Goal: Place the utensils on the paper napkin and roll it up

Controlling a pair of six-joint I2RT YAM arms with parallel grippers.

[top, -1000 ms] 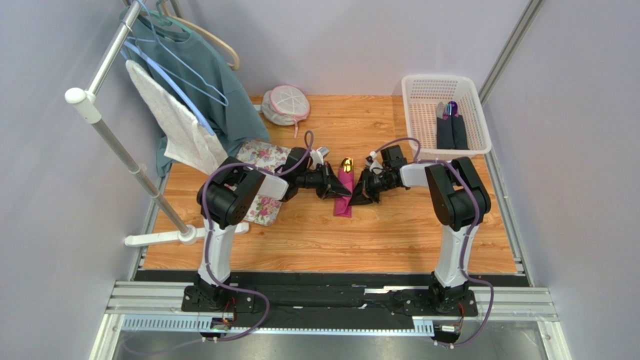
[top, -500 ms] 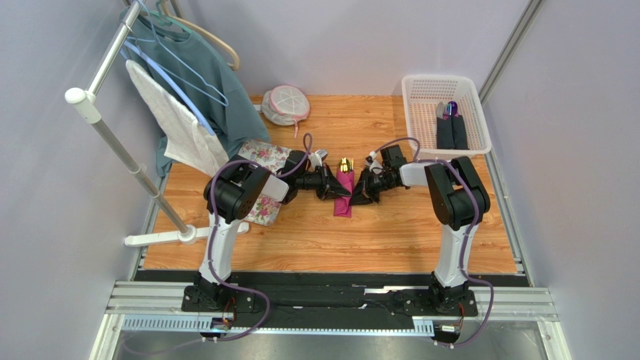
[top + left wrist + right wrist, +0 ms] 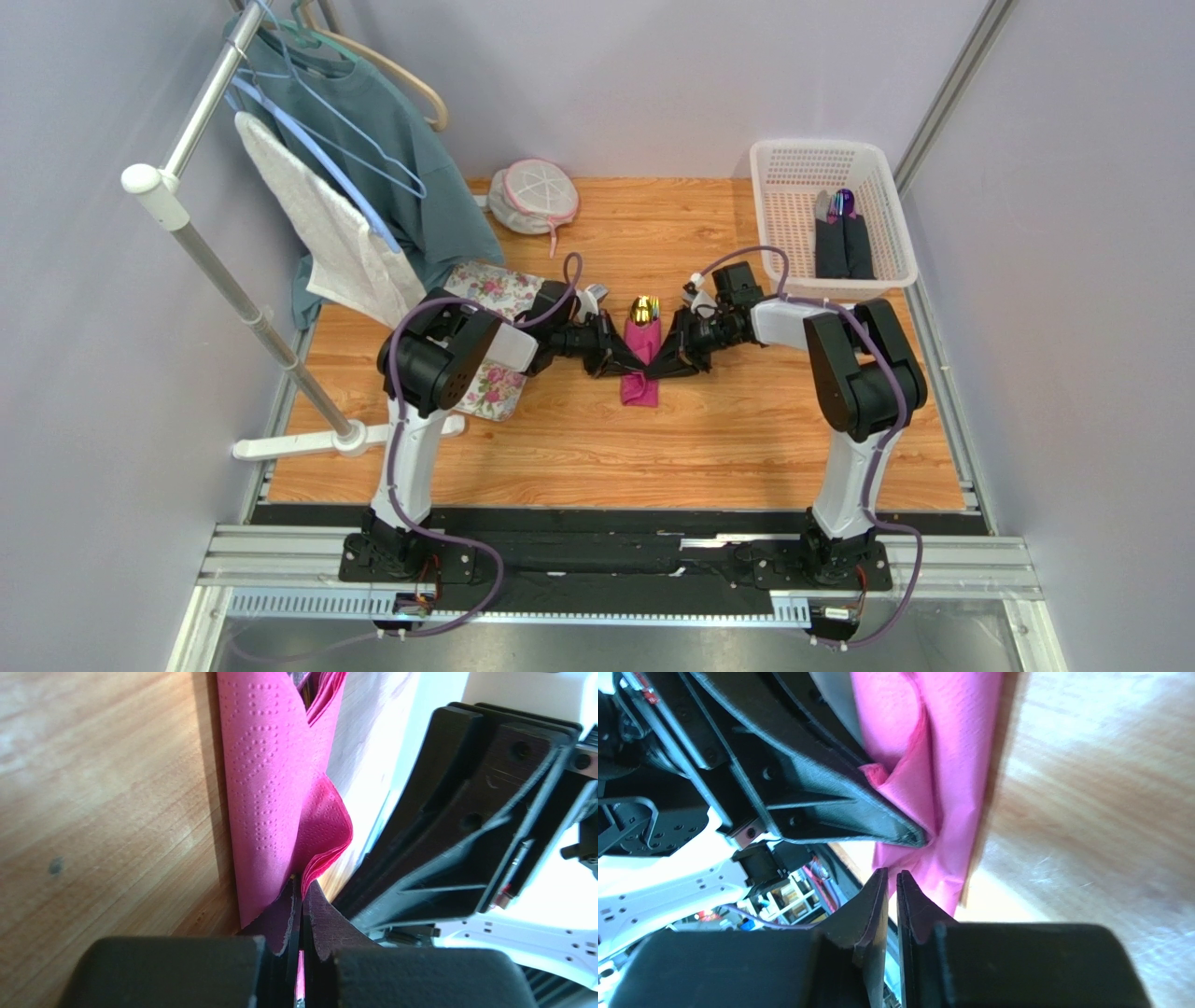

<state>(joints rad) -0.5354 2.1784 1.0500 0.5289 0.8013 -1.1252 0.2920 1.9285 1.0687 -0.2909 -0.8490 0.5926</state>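
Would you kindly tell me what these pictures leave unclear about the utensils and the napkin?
- The utensils: the top view shows only gold tips, the paper napkin wraps the rest, and the left wrist view shows only a small bit of them.
- Fork or spoon: too small to tell from above.
- Right tool: the right wrist view does not settle whether it pinches the napkin, and the left tool covers part.

napkin (image 3: 641,370) mid, utensils (image 3: 644,308) in its far end, basket (image 3: 788,210) far R

Wooden desk (image 3: 701,434). Far left there's a clothes rack (image 3: 211,266) with a teal shirt (image 3: 407,154) and white towel (image 3: 330,231) hanging, and a floral cloth (image 3: 491,294) below it. Round white pouch (image 3: 533,193) at the back. White basket (image 3: 786,161) on the right holds dark purple-tipped items (image 3: 842,245).
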